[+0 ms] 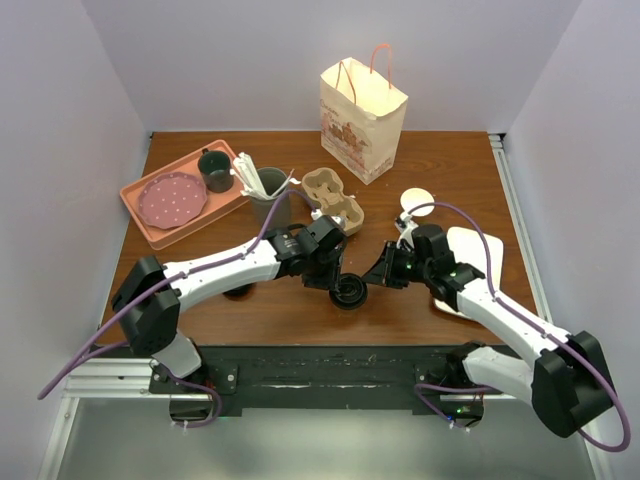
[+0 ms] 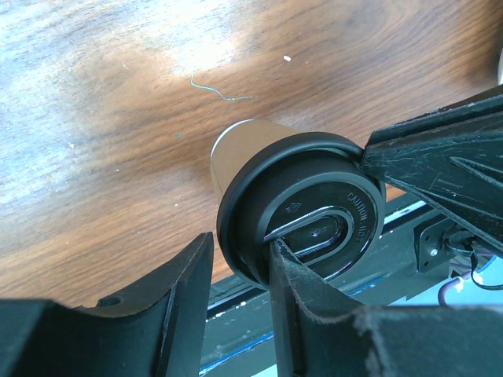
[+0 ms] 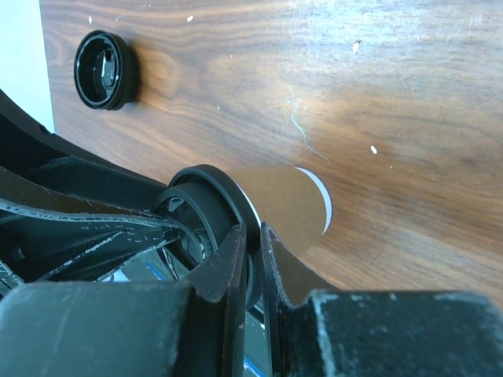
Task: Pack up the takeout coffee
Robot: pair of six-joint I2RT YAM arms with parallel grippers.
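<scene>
Takeout coffee cup (image 1: 349, 292), small, disposable, with tan-brown paper sides and a black plastic lid: it is held on its side above the front middle of the brown wooden table (image 1: 455, 160), between the two arms. Left gripper (image 2: 240, 245) is reaching in from the left; its black jaws are standing a little apart and straddling the lid's edge, one finger lying over the lid top and the other just outside the rim, and whether they are pressing cannot be told. Right gripper (image 3: 253, 234) is reaching in from the other side; its jaws are drawn almost together and are pinching the lid's rim. Moulded brown cardboard cup carrier (image 1: 333, 195) is lying behind the cup, apart from it. Grey tumbler with white utensils (image 1: 268, 205) is standing just left of the carrier. Salmon-pink rectangular tray (image 1: 150, 228) is occupying the far left corner, carrying a round pink dotted plate (image 1: 172, 198) and a dark grey handled mug (image 1: 215, 170). Cream printed paper bag with pink handles (image 1: 362, 120) is standing upright at the far edge, behind the carrier. Small white round disc (image 1: 418, 198) is lying to the right of the carrier. White flat sheet (image 1: 478, 250) is lying partly under the right arm. Loose black round lid (image 3: 104, 69) is lying on the wood, well apart from the cup.
</scene>
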